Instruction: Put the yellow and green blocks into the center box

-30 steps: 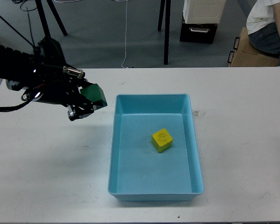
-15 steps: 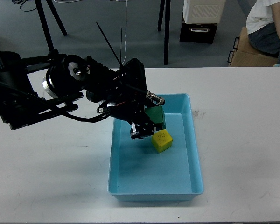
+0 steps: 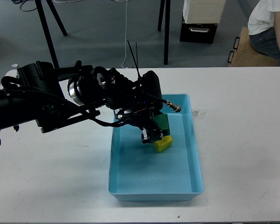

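My left gripper (image 3: 157,125) reaches from the left over the light blue box (image 3: 155,189) in the middle of the white table. It is shut on the green block (image 3: 163,123) and holds it in the air above the box. The yellow block (image 3: 163,144) lies on the box floor right under the green block, partly hidden by the gripper. I cannot tell whether the two blocks touch. My right gripper is not in view.
The white table (image 3: 242,140) spreads around the box. Behind the table stand black stand legs (image 3: 166,32), a white and black case (image 3: 200,18) and a cardboard box (image 3: 247,51) with a seated person (image 3: 268,28) at the far right.
My left arm has swung right from beside the box to over it, carrying the green block, and has lowered it toward the spot of the yellow block.
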Available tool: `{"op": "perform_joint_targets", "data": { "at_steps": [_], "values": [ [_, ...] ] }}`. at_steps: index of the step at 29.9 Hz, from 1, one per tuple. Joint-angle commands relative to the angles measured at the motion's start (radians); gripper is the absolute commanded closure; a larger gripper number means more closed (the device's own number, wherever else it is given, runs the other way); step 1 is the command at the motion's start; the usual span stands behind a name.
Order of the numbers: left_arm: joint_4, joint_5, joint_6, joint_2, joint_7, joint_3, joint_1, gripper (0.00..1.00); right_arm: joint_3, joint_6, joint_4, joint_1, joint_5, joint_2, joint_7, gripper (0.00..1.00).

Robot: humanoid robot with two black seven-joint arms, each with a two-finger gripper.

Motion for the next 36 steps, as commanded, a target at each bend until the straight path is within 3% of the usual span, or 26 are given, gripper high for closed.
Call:
{"op": "perform_joint_targets", "data": {
  "at_steps": [1, 9, 15, 26, 29, 36],
  "values": [
    [0.017, 0.0, 0.0, -0.018, 0.0, 0.001, 0.003, 0.8, 0.0, 0.0, -0.006, 0.0, 0.004, 0.002, 0.0, 0.02],
    [0.09, 0.0, 0.0, -0.078, 0.0, 0.01, 0.017, 0.69, 0.0, 0.0, -0.009, 0.0, 0.004, 0.002, 0.0, 0.02],
    [0.096, 0.0, 0.0, -0.085, 0.0, 0.01, 0.033, 0.42, 0.0, 0.0, -0.012, 0.0, 0.01, 0.003, 0.0, 0.02],
    [0.098, 0.0, 0.0, -0.085, 0.0, -0.006, 0.046, 0.17, -0.007, 0.0, -0.01, 0.0, 0.01, 0.005, 0.0, 0.02],
    [0.089, 0.0, 0.0, -0.072, 0.0, -0.012, 0.041, 0.0, -0.013, 0.002, -0.01, 0.0, 0.01, 0.005, 0.0, 0.02],
    [0.029, -0.23, 0.0, 0.017, 0.0, -0.073, 0.035, 0.0, -0.065, 0.009, 0.002, 0.026, 0.009, -0.004, 0.0, 0.01]
  ]
}}
